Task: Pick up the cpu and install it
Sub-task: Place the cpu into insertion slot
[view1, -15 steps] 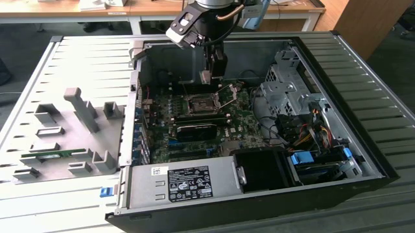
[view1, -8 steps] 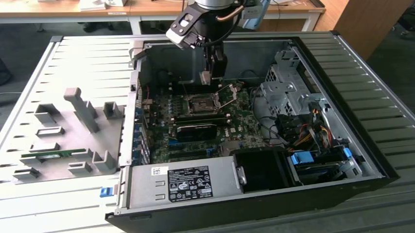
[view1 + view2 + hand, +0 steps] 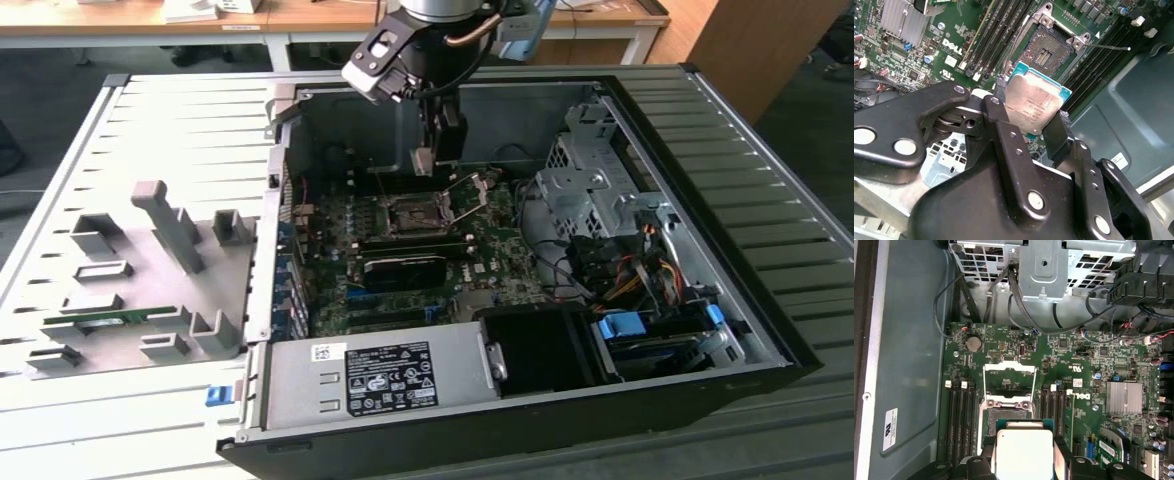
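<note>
My gripper (image 3: 426,158) is shut on the cpu (image 3: 1034,102), a flat square chip with a silver metal top, clamped by its two opposite edges between black fingers (image 3: 997,112). I hold it inside the open computer case, hanging above the motherboard (image 3: 400,290). The motherboard socket (image 3: 411,214) lies below and slightly ahead of the chip, with its metal frame lifted open (image 3: 1008,376) and its lever (image 3: 1106,47) swung out. In the first wrist view the cpu (image 3: 1024,454) overlaps the near edge of the socket (image 3: 1006,407). The chip is clear of the socket.
Memory slots (image 3: 961,425) flank the socket on both sides. A finned heatsink (image 3: 1124,397), a drive cage (image 3: 594,190) and bundled cables (image 3: 641,275) crowd the case. On the exterior view's left, a grey fixture plate (image 3: 160,280) carries a green memory stick (image 3: 107,318).
</note>
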Controlling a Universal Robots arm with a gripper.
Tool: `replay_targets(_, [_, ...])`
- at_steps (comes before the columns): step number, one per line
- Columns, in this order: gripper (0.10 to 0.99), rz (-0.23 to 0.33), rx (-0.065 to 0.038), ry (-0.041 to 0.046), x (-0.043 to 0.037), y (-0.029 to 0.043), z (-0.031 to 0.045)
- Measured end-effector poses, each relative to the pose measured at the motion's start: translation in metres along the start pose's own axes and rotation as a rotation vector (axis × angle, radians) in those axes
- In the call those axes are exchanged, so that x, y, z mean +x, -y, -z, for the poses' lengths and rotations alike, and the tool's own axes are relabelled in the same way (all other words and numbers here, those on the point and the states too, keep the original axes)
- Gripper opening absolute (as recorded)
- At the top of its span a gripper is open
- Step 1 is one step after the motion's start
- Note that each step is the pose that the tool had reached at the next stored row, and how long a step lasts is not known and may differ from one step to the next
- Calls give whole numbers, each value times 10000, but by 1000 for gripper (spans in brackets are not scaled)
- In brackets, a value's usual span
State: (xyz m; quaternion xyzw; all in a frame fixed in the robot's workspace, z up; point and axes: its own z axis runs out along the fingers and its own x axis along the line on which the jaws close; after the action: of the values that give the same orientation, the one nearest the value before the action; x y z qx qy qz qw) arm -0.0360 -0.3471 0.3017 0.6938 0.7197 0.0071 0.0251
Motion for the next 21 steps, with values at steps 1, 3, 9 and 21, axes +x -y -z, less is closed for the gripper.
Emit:
replay_targets(1, [541,0,0,0,0,0,-2])
replay_targets(3, [541,0,-1,-1,0,0,-7])
replay_targets(9, [541,0,0,1,1,1,-20])
replay_targets(21, [541,0,0,0,6,2,-58])
